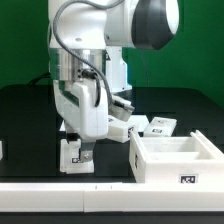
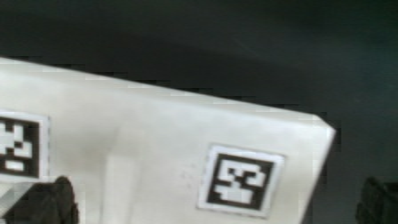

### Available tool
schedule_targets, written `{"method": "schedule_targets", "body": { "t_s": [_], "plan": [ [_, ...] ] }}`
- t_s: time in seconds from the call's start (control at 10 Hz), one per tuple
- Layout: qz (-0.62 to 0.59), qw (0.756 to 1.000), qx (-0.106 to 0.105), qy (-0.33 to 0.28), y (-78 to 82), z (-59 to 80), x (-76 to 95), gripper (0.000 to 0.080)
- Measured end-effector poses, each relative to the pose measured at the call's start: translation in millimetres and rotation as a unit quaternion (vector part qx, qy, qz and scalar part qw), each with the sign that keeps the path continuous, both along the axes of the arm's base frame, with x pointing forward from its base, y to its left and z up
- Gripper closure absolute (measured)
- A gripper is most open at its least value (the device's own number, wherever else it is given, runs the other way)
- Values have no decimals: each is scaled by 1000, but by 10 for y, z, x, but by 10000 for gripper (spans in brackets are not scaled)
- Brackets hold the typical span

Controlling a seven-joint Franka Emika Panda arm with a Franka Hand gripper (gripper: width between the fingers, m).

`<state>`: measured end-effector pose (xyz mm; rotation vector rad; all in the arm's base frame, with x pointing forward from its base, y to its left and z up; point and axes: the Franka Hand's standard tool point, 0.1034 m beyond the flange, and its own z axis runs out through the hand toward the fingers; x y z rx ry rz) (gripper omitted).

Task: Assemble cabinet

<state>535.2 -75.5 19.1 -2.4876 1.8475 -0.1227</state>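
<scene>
Right now the tool [image 1: 78,145] hangs spread wide, gripping nothing, over 1 small white cabinet block [image 2: 160,120] on the black desk [image 1: 25,110]; the large box frame [image 1: 175,158] sits at the exterior view's right.

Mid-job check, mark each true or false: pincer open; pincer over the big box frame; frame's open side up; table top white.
1. The pincer is open: true.
2. The pincer is above the box frame: false; it is above a small tagged block, to the exterior view's left of the frame.
3. The box frame's open side faces up: true.
4. The table top is white: false; it is black.
</scene>
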Motion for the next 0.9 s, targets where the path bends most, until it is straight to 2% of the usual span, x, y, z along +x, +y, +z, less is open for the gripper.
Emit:
{"method": "schedule_targets", "body": {
  "t_s": [0.1,0.2,0.3,0.4,0.5,0.6,0.7,0.8,0.9],
  "plan": [
    [0,1000,0,-1,1,5,8,2],
    [0,1000,0,0,1,0,4,101],
    [0,1000,0,0,0,-2,3,101],
    [0,1000,0,0,0,-5,1,302],
    [0,1000,0,1,0,-8,0,438],
    [0,1000,0,1,-1,-10,-2,438],
    [0,1000,0,1,-1,-13,-4,639],
    [0,1000,0,1,-1,-14,-4,739],
    [3,1000,-1,1,-5,-13,-4,739]
  ]
}}
